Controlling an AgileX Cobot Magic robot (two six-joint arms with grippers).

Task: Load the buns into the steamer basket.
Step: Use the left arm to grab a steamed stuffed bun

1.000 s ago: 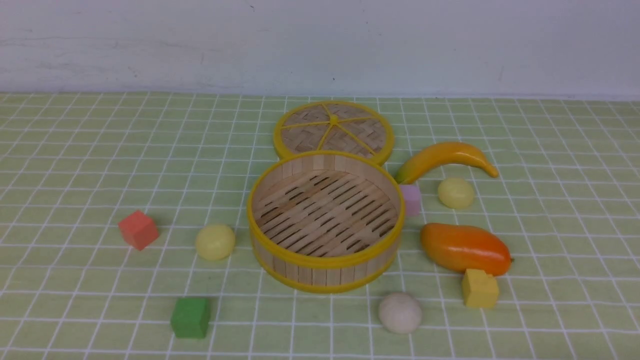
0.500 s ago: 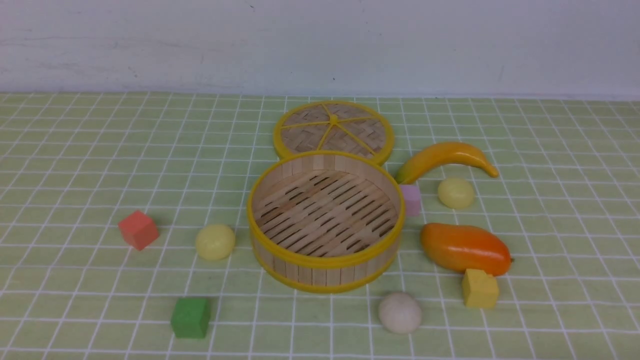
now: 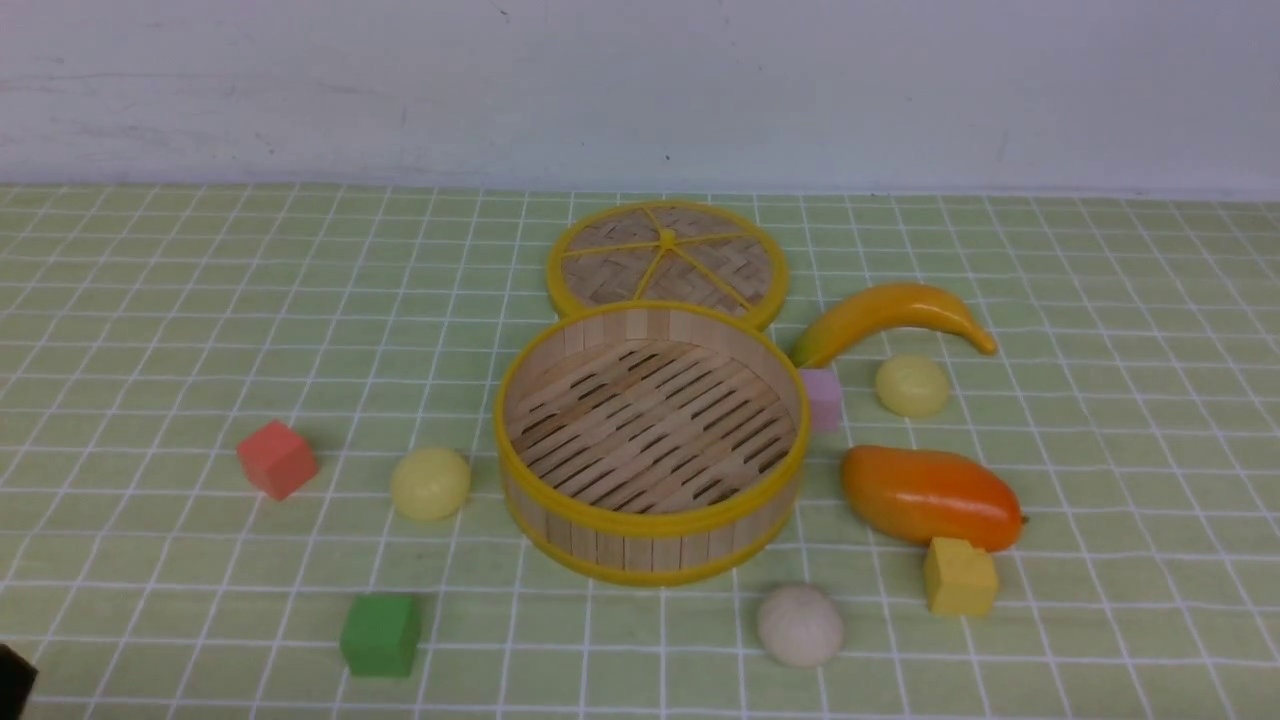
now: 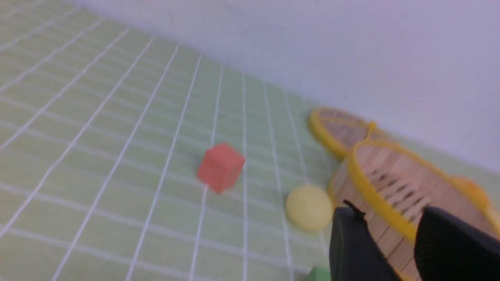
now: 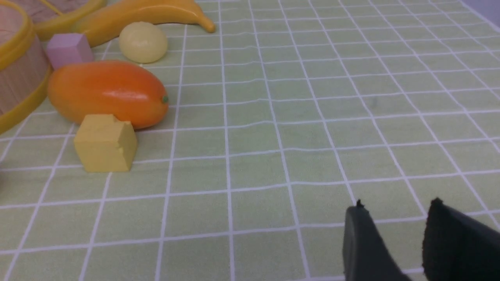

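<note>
Left tool is part open and empty, with one yellow bun ahead of it, just left of the steamer basket. Off-white bun sits on the tabletop in front of the basket. The other yellow bun is off to the right, well apart from the part-open, empty right tool.

The lid lies just behind the steamer basket. The left bun sits beside its left wall, the front bun before it and the right bun behind the mango. A block perhaps touches its right wall.
</note>
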